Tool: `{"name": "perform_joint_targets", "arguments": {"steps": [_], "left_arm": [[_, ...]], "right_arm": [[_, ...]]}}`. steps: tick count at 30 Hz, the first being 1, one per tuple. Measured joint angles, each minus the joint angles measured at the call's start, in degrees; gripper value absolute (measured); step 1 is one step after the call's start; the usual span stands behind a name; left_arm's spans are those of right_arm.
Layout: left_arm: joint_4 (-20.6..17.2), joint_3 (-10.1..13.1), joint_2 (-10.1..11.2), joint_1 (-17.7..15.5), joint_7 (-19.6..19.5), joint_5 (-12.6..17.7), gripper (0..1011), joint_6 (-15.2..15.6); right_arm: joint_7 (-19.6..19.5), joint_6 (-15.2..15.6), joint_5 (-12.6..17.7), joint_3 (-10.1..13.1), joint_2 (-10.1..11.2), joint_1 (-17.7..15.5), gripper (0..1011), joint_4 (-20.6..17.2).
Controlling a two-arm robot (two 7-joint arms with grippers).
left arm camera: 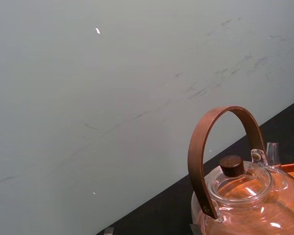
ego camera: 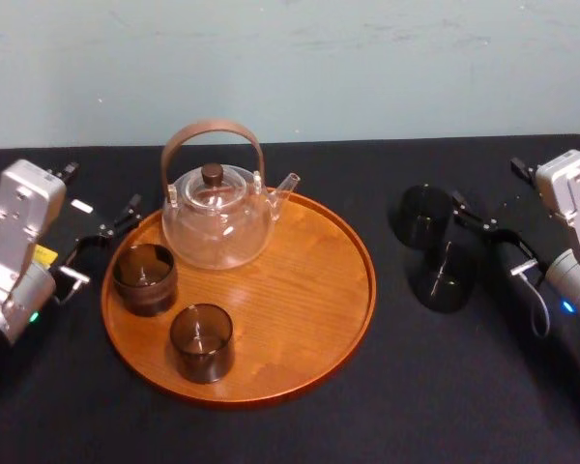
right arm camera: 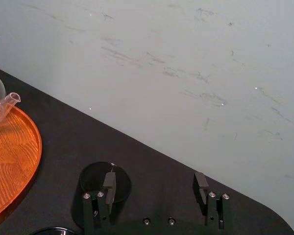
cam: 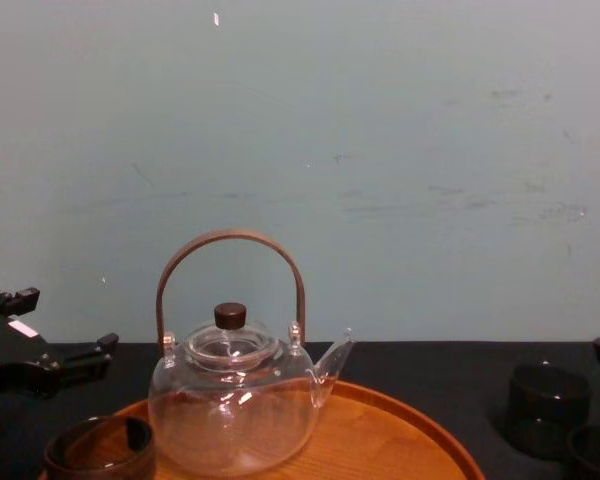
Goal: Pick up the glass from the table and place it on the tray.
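Standing on the black table (ego camera: pixel 445 387) right of centre in the head view, a dark glass (ego camera: pixel 424 215) and a second glass (ego camera: pixel 443 276) just below it are outside the wooden tray (ego camera: pixel 300 290), which holds a glass teapot (ego camera: pixel 216 217). The right gripper (ego camera: pixel 483 224), fingers apart, is just beside them; the left gripper (ego camera: pixel 101 237), also spread, sits at frame left.

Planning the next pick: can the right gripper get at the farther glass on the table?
Probably yes: the right gripper is open just beside the farther glass, nothing between them, though a small sideways shift seems needed. The left gripper sits by the tray.
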Motion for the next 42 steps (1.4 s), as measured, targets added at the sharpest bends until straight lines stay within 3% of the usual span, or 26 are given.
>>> {"name": "perform_joint_targets", "arguments": {"steps": [42], "left_arm": [[0.0, 0.0, 0.0, 0.0, 0.0, 0.0, 1001, 0.0]], "right_arm": [[0.0, 0.0, 0.0, 0.0, 0.0, 0.0, 1007, 0.0]]}}
